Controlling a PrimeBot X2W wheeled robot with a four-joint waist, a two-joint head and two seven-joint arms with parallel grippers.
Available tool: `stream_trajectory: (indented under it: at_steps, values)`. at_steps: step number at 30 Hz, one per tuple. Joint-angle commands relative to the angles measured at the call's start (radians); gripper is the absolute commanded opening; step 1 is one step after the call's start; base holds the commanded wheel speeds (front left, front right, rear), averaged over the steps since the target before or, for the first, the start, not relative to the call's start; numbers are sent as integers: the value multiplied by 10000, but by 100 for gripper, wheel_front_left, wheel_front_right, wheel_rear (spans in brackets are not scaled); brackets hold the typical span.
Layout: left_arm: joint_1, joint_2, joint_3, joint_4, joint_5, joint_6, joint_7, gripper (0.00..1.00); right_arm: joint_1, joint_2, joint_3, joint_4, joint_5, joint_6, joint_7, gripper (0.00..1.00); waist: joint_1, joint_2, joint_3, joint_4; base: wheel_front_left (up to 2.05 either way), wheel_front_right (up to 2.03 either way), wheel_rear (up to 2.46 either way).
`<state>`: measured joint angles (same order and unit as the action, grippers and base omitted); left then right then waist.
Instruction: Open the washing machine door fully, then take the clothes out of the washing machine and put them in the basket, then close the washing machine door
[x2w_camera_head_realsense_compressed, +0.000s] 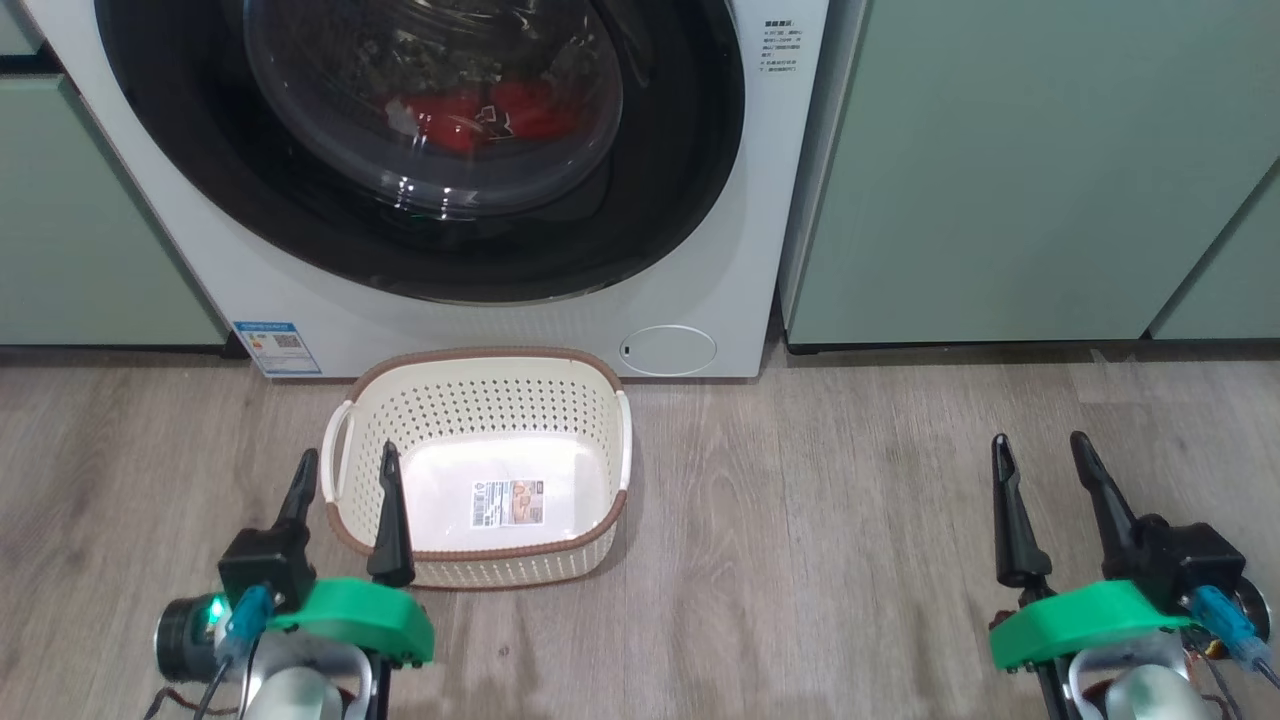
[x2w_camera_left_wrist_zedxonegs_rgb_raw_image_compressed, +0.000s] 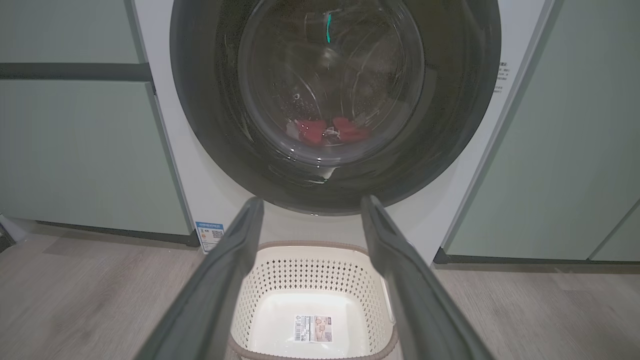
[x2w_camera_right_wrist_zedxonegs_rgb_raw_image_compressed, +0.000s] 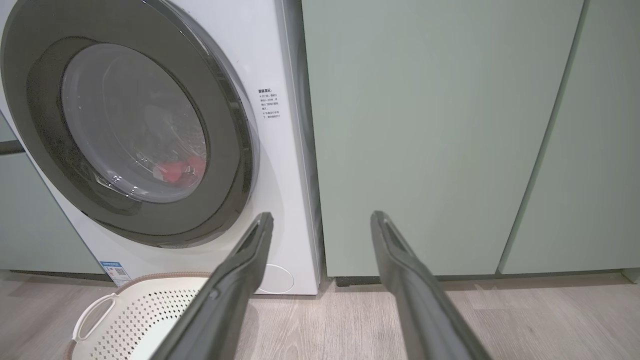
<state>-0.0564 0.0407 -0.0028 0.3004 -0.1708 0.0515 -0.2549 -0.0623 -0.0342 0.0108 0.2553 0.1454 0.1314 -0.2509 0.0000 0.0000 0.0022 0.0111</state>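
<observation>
Near the floor (x2w_camera_head_realsense_compressed: 800, 500), left gripper (x2w_camera_head_realsense_compressed: 349, 450) and right gripper (x2w_camera_head_realsense_compressed: 1038, 438) are held spread and empty.
Basket (x2w_camera_head_realsense_compressed: 480, 353) is partly covered by the left fingers (x2w_camera_head_realsense_compressed: 391, 520); clothes (x2w_camera_head_realsense_compressed: 470, 115) are dimly seen behind the shut door (x2w_camera_head_realsense_compressed: 690, 130); washer (x2w_camera_head_realsense_compressed: 700, 300) top is cropped.

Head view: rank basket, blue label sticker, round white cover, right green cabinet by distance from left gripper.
1. basket, right at the left gripper
2. blue label sticker, low left on the machine
3. round white cover, low right on it
4. green cabinet, far right
</observation>
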Motion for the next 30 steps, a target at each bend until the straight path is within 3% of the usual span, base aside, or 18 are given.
stream_trajectory:
  at_steps: [1,14,15,16,17,18,23,30]
  values:
    - [-563,97,374,-269,-28,-41,-68,100,-431,-160,203,-274,38,-7,-109,100,0,0,2,2,0,0,0]
    - [-541,96,250,-210,-83,-102,-68,100,-420,-160,288,-194,98,-7,-109,100,0,0,-7,37,0,0,0]
    - [-537,96,231,-209,-91,-109,-68,100,-431,-160,301,-179,120,-7,-109,93,0,0,-3,45,0,0,0]
    - [-526,96,206,-213,-105,-113,-68,100,-445,-160,334,-153,157,-7,-109,69,0,0,0,55,0,0,0]
    - [-509,96,177,-221,-122,-113,-68,100,-471,-160,372,-104,210,-7,-109,28,0,0,5,67,0,0,0]
    - [-484,96,140,-228,-144,-112,-68,100,-513,-160,368,-84,333,-7,-109,0,0,0,18,83,0,0,0]
    - [-439,95,-103,-211,-268,-125,-68,100,-1081,-160,65,226,1253,-7,-109,0,0,0,186,249,0,0,0]
    - [-496,95,-590,-130,-393,-185,-68,100,-2756,-225,-336,1596,3944,-7,-109,0,0,0,703,725,0,0,0]
